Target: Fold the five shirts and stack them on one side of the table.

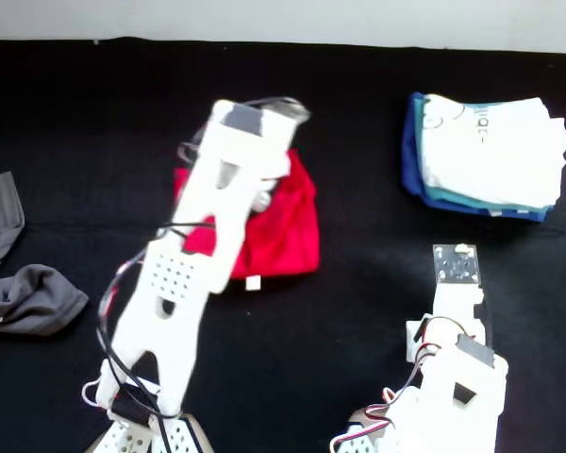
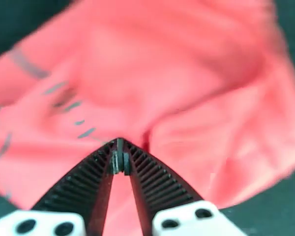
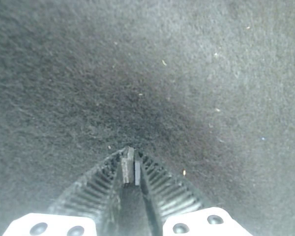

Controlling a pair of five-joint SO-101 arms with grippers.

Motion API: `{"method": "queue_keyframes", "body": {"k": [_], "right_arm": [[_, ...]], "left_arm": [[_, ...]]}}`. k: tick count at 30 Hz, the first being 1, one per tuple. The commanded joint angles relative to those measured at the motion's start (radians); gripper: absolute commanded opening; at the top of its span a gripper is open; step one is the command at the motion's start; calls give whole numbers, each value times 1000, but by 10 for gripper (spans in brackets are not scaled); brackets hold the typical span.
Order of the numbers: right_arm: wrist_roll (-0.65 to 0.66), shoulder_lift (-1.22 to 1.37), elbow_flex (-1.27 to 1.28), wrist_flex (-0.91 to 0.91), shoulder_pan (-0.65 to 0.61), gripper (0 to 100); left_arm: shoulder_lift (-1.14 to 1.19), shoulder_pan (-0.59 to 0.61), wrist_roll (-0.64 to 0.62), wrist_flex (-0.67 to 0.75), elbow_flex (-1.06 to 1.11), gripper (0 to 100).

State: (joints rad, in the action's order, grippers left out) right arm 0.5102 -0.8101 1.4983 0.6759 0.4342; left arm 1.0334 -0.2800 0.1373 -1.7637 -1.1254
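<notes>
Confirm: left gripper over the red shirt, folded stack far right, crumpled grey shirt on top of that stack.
Not on the stack: the high view shows the grey shirt crumpled at the left edge of the table. The rest holds.

The black table (image 1: 358, 311) carries a red shirt (image 1: 288, 226); right of it a folded stack (image 1: 491, 151), left a crumpled grey shirt (image 1: 33, 293).
</notes>
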Motion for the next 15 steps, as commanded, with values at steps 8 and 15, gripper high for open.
{"method": "queue_keyframes", "body": {"k": [8, 15], "right_arm": [[3, -1, 22, -28, 16, 7], [3, -1, 22, -28, 16, 7]], "left_arm": [[-24, -237, -3, -11, -134, 8], [-111, -157, -2, -12, -114, 8]]}}
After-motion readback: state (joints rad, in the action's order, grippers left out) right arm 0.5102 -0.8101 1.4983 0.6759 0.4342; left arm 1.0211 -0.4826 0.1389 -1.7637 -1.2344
